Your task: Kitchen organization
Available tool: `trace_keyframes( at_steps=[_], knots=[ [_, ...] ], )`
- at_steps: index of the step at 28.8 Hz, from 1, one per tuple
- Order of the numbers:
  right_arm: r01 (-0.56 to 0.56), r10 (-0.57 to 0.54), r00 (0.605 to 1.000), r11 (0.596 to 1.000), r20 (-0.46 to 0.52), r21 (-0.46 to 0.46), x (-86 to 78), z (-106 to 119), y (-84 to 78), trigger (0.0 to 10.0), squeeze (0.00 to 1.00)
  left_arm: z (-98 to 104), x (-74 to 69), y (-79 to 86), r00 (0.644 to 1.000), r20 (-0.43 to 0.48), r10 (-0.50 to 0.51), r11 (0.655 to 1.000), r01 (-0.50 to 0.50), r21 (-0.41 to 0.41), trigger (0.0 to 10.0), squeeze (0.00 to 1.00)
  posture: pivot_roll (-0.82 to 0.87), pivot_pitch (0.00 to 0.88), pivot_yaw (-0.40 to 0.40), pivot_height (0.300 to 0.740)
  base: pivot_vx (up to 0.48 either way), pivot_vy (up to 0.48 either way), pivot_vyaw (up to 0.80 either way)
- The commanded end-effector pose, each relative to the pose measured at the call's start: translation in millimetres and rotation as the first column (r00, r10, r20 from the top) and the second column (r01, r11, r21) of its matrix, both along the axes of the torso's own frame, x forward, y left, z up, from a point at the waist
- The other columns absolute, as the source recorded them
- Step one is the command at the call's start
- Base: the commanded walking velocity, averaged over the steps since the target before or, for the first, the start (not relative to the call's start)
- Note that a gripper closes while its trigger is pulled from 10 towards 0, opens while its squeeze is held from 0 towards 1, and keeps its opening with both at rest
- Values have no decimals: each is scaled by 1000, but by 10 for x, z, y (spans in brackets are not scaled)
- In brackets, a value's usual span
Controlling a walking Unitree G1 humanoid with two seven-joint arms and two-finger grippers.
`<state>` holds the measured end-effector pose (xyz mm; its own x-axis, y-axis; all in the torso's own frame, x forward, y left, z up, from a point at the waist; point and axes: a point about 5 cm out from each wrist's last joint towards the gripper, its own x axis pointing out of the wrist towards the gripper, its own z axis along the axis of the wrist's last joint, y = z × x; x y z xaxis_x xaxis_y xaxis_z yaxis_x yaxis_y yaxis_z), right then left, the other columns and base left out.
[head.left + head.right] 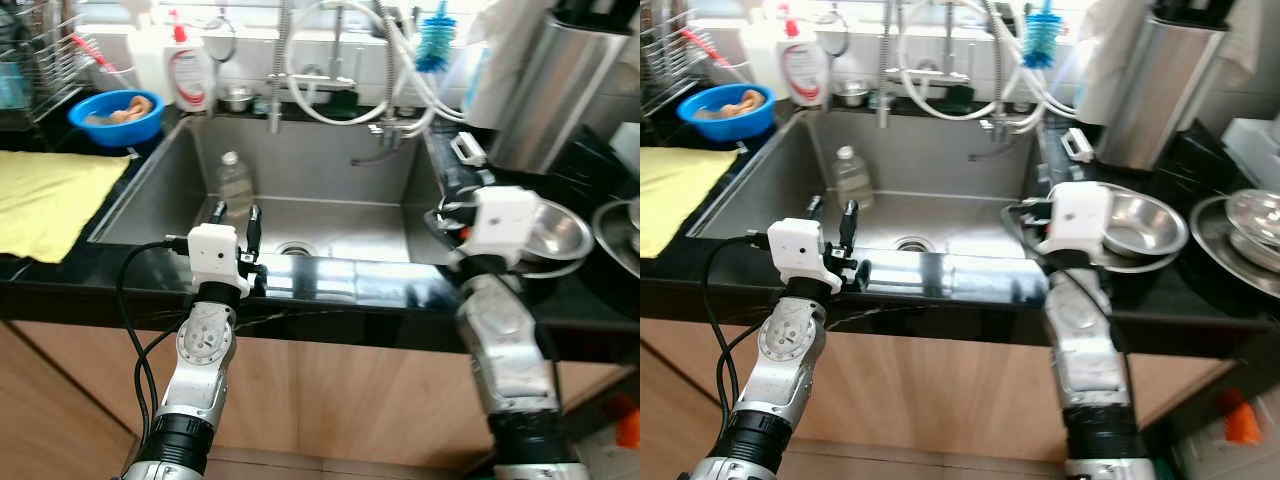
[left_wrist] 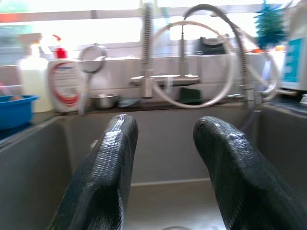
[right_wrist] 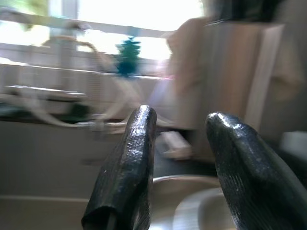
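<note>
You see left end effector (image 1: 236,213) over front edge of steel sink (image 1: 160,175), fingers apart, holding nothing. Clear plastic bottle (image 1: 235,183) stands in sink just past its fingertips. Right end effector (image 3: 180,163) fingers apart too, empty, right over rim of steel bowl (image 1: 1145,225) on black tabletop (image 1: 560,300). Blue bowl (image 1: 117,114) and yellow cloth (image 1: 45,195) far off to left end effector's left.

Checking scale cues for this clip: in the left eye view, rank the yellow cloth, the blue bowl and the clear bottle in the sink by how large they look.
1. Yellow cloth, clearly largest.
2. Blue bowl.
3. Clear bottle, narrowest. It covers only about half the bowl's area, so this last placing is sure.
</note>
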<state>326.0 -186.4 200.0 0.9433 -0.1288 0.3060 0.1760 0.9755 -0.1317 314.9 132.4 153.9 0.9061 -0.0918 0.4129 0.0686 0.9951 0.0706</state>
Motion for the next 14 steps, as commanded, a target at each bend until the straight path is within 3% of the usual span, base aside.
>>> trace_keyframes(
  at_steps=[1,2,6,7,10,14],
  knots=[
    [26,-26,1000,1000,-1,-14,33,160,-65,10000,0,-74,16,-4,999,-42,0,1000,0,19,10000,0,-160,0,-29,706,0,0,0],
    [48,-51,996,998,-67,-46,72,180,-139,10000,0,-80,21,-13,999,-46,-3,1000,4,20,10000,0,-164,0,-28,706,0,0,0],
    [50,-57,989,997,-139,-51,106,182,-198,10000,0,-80,31,-26,999,-48,-5,1000,6,20,10000,0,-166,0,-29,706,0,0,0],
    [5,-12,988,999,-154,-48,135,200,-186,10000,1000,-79,36,-33,999,-49,-6,1000,7,19,10000,0,-169,0,-29,706,0,0,0],
    [-54,37,982,995,-186,-85,169,188,-154,10000,1000,-82,39,-39,999,-50,-8,1000,9,18,10000,0,-170,0,-30,706,0,0,0],
    [-224,166,926,965,-340,-140,223,136,2,10000,1000,-83,45,-45,999,-51,-10,1000,11,21,10000,0,-161,0,-32,706,0,0,0]
  ],
)
